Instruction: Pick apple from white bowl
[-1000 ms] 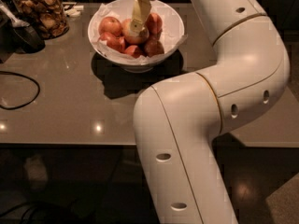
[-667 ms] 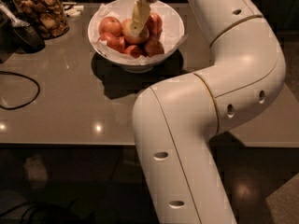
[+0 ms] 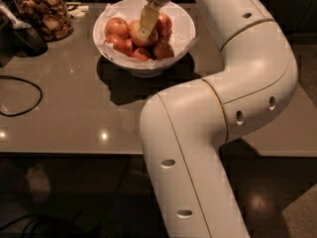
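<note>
The white bowl (image 3: 187, 29), lined with crinkled white paper, stands at the back middle of the grey table (image 3: 69, 118). It holds several apples. The golden-orange apple (image 3: 139, 38) lies near the bowl's middle, among redder apples (image 3: 117, 28). My gripper (image 3: 146, 24) reaches down from the top edge into the bowl and rests right on top of the golden-orange apple, hiding part of it. My white arm (image 3: 237, 98) bends across the right half of the view.
A glass jar of brown snacks (image 3: 45, 15) stands at the back left, with a black utensil (image 3: 27, 37) beside it. A black cable (image 3: 22, 97) loops on the table's left. The table's front edge runs across the lower part of the view.
Almost nothing. The gripper stays on the golden-orange apple in the bowl; the arm's elbow has shifted very slightly left.
</note>
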